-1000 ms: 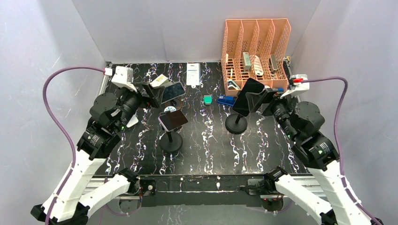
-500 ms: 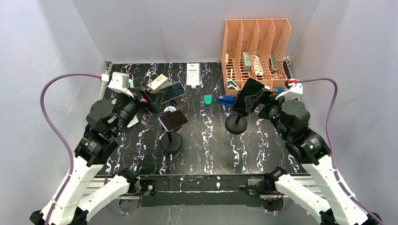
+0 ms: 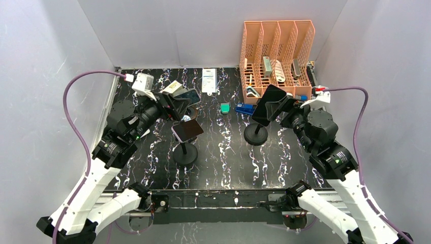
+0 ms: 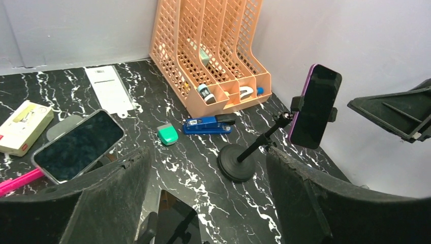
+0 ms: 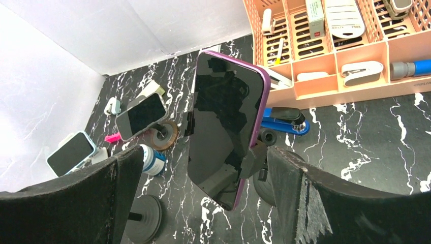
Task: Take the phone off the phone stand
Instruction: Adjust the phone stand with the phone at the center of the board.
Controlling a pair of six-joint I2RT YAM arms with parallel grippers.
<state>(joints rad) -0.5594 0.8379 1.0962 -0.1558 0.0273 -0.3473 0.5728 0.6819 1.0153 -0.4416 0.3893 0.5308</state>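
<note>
1. My right gripper [image 5: 203, 152] is spread wide and holds nothing. Its fingers [image 5: 76, 203] sit on either side of the purple-edged phone [image 5: 226, 127] in the wrist view, and I cannot tell whether either one touches it.
2. That phone is clamped in the right stand [image 3: 255, 135]. It is tilted, with its dark screen facing my right wrist camera, over the right half of the table [image 3: 223, 168].
3. My left gripper [image 4: 206, 155] is a little less open and also has nothing in it. It hangs over the left half of the table, just to the far-left of a second phone [image 3: 187, 130].
4. The second phone sits tilted on top of the left stand [image 3: 185, 152], nearer to me than the right stand.
5. On the far side of the left gripper, a third phone [image 4: 79, 145] rests tilted on a small stand with its screen up. A white box [image 4: 23, 124] is just beside it and a pink pen [image 4: 18, 180] is near.
6. Farther back between the stands, a green object [image 4: 167, 134] lies just left of a blue stapler [image 4: 206, 124].
7. An orange file rack [image 3: 277, 51] stands at the far right with small items in its slots.
</note>
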